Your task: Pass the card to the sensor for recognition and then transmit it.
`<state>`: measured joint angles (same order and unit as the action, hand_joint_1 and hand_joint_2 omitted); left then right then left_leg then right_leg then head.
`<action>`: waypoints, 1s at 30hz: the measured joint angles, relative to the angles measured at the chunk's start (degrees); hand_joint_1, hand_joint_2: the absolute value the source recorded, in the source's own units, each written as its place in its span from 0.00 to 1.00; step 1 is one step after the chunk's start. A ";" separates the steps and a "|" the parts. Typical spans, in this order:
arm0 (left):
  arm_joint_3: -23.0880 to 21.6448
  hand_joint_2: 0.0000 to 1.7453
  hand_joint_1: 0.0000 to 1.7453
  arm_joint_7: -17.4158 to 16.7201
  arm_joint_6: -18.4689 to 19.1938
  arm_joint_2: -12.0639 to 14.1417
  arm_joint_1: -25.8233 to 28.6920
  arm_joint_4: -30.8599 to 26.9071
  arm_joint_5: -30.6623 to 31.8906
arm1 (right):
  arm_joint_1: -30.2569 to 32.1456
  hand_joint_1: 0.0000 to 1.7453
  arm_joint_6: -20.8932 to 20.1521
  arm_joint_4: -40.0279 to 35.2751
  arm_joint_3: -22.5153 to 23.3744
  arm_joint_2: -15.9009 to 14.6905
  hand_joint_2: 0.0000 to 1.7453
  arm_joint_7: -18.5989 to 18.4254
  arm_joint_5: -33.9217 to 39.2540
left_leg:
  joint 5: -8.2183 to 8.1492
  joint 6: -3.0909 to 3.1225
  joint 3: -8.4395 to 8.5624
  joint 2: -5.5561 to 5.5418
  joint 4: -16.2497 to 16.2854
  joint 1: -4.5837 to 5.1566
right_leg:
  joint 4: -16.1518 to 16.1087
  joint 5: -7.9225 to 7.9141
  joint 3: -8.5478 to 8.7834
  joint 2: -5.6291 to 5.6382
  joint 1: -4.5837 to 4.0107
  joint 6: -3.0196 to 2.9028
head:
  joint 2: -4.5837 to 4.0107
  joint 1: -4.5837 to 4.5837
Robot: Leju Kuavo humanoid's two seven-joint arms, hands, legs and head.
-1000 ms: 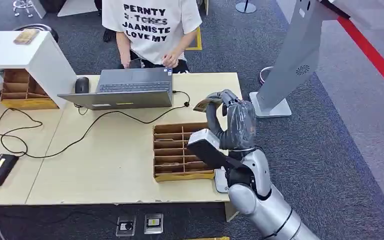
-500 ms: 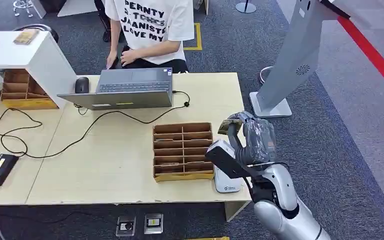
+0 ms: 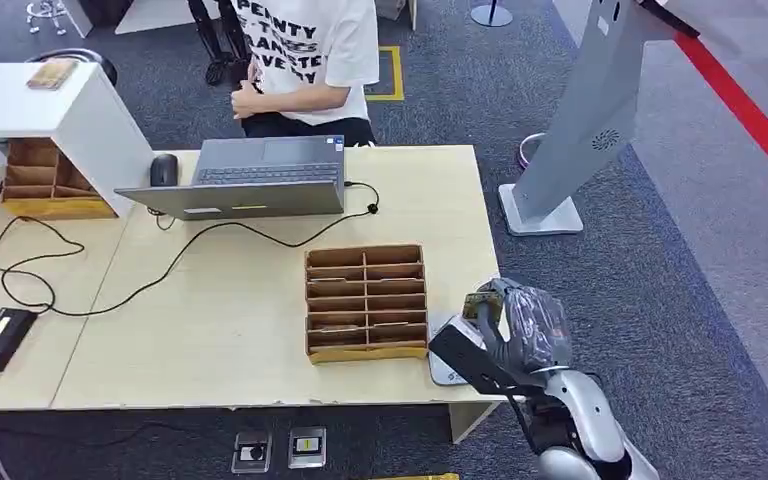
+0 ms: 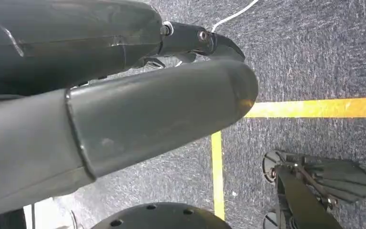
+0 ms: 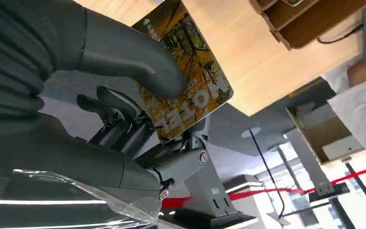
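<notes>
My right hand (image 3: 520, 330) hangs over the table's near right corner and pinches a card (image 3: 482, 306) between thumb and fingers. In the right wrist view the card (image 5: 190, 81) shows yellow autumn trees and white lettering, with the thick thumb of the right hand (image 5: 100, 95) pressed on its face. A small white sensor pad (image 3: 444, 368) lies on the table (image 3: 230, 330) right under the hand, which hides part of it. The card does not touch the pad. My left hand (image 4: 124, 109) hangs over dark carpet, fingers stretched out and holding nothing.
A cardboard organizer (image 3: 365, 300) with card slots stands just left of the sensor pad. A laptop (image 3: 260, 175) with mouse (image 3: 163, 170) and cable sits further back, with a person (image 3: 300, 60) behind it. A grey kiosk (image 3: 590, 120) stands on the carpet to the right.
My right hand has carried the card down and toward the table's near right corner, from beside the organizer's far end to over the sensor pad. The person behind the laptop has turned slightly.
</notes>
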<state>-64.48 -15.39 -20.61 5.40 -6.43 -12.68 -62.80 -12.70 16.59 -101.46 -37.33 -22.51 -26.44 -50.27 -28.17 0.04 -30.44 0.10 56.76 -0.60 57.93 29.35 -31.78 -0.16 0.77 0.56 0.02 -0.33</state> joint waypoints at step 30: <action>0.00 0.00 0.00 -0.13 0.15 -0.07 -0.13 0.00 -0.68 | -2.70 1.00 -1.95 6.47 -0.53 0.02 1.00 5.66 6.63 | 0.00 0.01 -0.06 -0.08 0.00 0.00 | 0.01 0.00 0.02 -0.07 0.00 0.00 | 0.00 0.00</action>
<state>-64.48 -15.52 -20.46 5.33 -6.56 -12.68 -63.47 -15.40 14.65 -94.99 -37.86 -22.49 -20.78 -43.65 -28.17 0.05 -30.50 0.03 56.76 -0.59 57.94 29.35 -31.76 -0.24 0.77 0.56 0.02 -0.33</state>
